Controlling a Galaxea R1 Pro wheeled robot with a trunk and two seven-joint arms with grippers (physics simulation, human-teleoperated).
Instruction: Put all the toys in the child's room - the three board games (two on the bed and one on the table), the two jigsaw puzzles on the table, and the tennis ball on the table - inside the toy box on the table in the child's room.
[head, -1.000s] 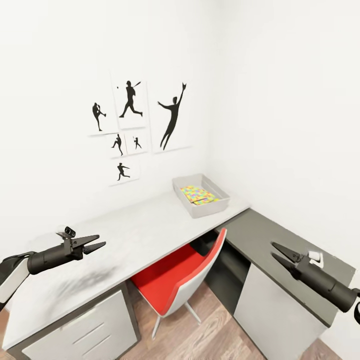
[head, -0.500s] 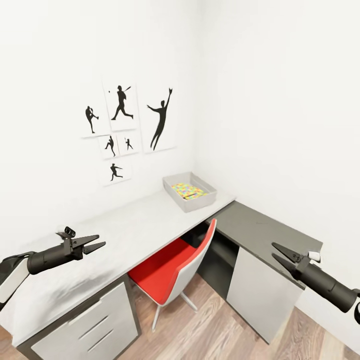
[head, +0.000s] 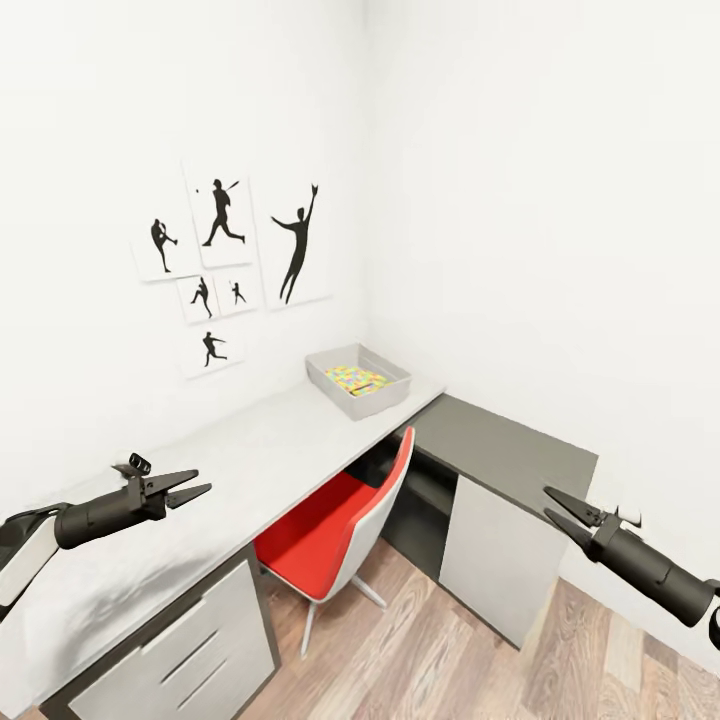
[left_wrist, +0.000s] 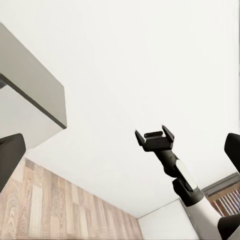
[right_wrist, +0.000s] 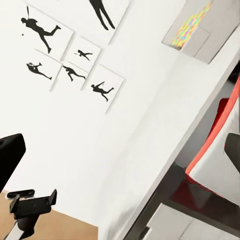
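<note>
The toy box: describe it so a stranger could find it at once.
Follow the long pale table under the black sports silhouettes to its far end, near the room's corner. There sits the toy box, a shallow light-grey tray with sloping sides. The bright multicoloured jigsaw puzzles lying inside it set it apart from the dark-grey cabinet beside it.

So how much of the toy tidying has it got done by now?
Partly done, it seems. The toy box at the far end of the table already holds colourful jigsaw puzzles; how many is hard to tell. Nothing is in hand: the left gripper and the right gripper both have open, empty jaws. No board games or tennis ball are on the visible tabletop, so whether they are in the box I cannot tell.
</note>
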